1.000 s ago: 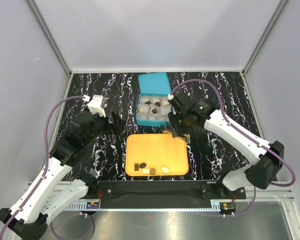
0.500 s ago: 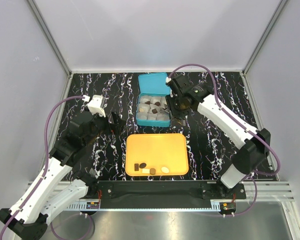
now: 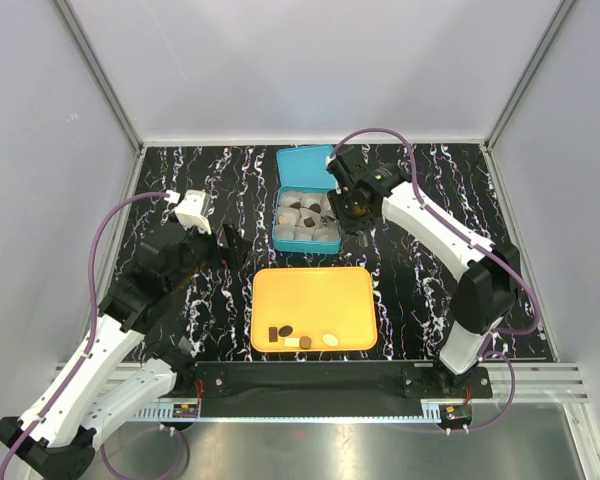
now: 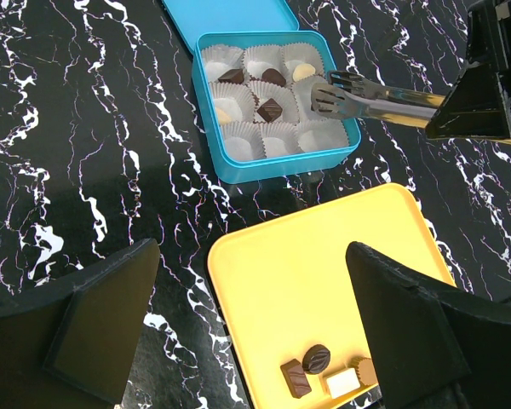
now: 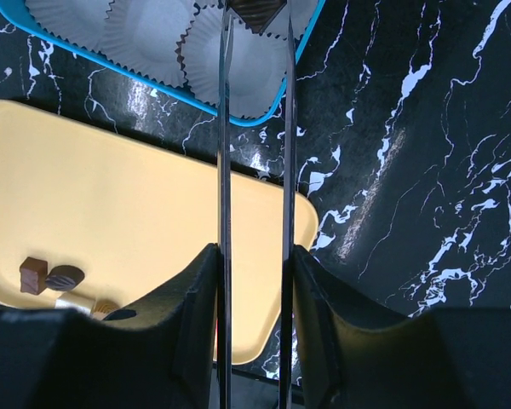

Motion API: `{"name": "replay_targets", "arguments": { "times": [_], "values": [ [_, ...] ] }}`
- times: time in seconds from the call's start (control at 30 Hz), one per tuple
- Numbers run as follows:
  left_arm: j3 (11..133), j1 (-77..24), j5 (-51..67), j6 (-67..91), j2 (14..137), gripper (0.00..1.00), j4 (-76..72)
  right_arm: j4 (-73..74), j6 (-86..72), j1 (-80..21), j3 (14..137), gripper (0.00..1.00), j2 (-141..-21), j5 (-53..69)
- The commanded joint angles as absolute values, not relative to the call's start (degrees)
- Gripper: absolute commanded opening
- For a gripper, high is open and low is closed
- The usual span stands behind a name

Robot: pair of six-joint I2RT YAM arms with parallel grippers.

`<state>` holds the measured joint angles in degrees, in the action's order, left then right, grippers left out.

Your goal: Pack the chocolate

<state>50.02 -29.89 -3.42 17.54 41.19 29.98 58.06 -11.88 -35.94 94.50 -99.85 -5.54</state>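
My right gripper (image 3: 358,205) (image 5: 254,256) is shut on metal tongs (image 5: 224,170) (image 4: 370,100). The tong tips reach over the right-hand paper cups of the blue box (image 3: 276,240) (image 4: 206,136). A dark brown chocolate (image 5: 255,10) shows between the tips at the top edge of the right wrist view. Several chocolates, dark and cream, lie in the box's cups (image 4: 270,109). Several more lie at the near edge of the orange tray (image 3: 315,285) (image 4: 324,273): a dark bar (image 4: 295,379), a dark oval (image 4: 316,358) and a white square (image 4: 341,382). My left gripper (image 3: 230,245) (image 4: 251,256) is open and empty, left of the tray.
The box's open blue lid (image 3: 307,165) lies flat behind the cups. The table is black marble with white veins (image 3: 430,260). Grey walls and an aluminium frame enclose it. A black rail (image 3: 310,378) runs along the near edge by the arm bases.
My right arm has carried the tongs from the tray's far right corner back to the blue box. The left arm has not moved.
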Motion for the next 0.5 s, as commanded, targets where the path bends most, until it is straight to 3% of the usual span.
{"name": "replay_targets", "arguments": {
  "times": [0.0, 0.47],
  "values": [
    [49.66, -29.71, -3.69, 16.7, 40.34, 0.99, 27.68, 55.55, -10.28, -35.42, 97.47, 0.43, -100.72, -8.0],
    [49.57, -29.62, -3.6, 16.7, 40.43, 0.99, 27.6, 55.9, -9.49, -35.42, 98.7, 0.48, -102.31, -10.72]
  ]
}}
